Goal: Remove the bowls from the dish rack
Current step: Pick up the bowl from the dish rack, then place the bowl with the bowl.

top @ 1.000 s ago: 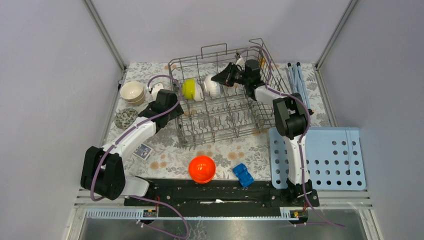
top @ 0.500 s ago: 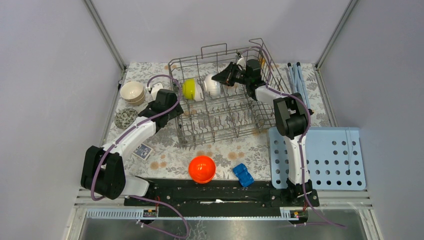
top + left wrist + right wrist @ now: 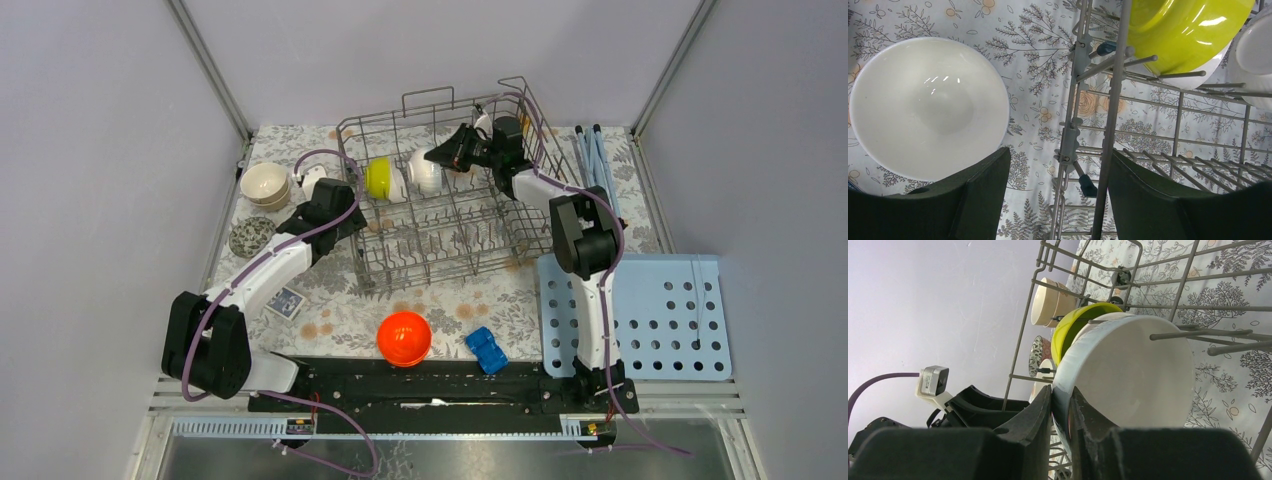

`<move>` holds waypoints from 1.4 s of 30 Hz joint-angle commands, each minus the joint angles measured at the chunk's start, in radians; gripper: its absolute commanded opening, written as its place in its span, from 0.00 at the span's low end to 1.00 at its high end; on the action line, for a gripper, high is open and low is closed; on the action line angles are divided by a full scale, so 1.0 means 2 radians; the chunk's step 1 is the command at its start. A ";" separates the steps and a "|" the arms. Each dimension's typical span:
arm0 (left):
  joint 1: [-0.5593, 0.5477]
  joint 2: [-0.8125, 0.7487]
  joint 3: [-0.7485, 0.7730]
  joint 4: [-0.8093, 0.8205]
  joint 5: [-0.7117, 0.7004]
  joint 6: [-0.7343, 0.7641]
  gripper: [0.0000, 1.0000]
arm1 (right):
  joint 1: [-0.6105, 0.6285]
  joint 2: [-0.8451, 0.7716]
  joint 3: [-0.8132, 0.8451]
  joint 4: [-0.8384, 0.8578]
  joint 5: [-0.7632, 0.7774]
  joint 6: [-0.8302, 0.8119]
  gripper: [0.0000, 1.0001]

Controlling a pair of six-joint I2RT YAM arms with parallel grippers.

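Gloss, wire and matt plastic

We see a glossy glaze on the yellow-green bowl [image 3: 1188, 30] and the white bowl [image 3: 1138, 370]; the dish rack [image 3: 440, 235] looks like grey metal wire, the table cover [image 3: 1043, 75] a matt print, the fingers [image 3: 978, 200] of the left gripper [image 3: 1058, 160] matt dark plastic.

Light is bright, even and diffuse in all three views, falling from overhead. From above, the dish rack [image 3: 440, 200] casts only faint, soft-edged shadows on the patterned cloth [image 3: 340, 310] beneath it. In front of the rack, the orange bowl [image 3: 404, 337] is so saturated that its surface detail washes out.

In the left wrist view, sharp white glare streaks the yellow-green bowl [image 3: 1188, 30] inside the rack. Small reflections dot the white bowl [image 3: 928, 107] just left of the rack. The fingers [image 3: 973, 200] of the left gripper [image 3: 1059, 155] are dark, soft blurs.

In the right wrist view, the fingers [image 3: 1023, 440] of the right gripper [image 3: 1060, 390] are near-black and out of focus. The racked white bowl [image 3: 1133, 370] and the rack's wires look crisp.
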 commanded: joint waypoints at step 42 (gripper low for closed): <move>0.003 -0.141 0.030 -0.045 0.015 0.001 0.83 | 0.080 -0.323 -0.011 -0.155 0.043 -0.228 0.00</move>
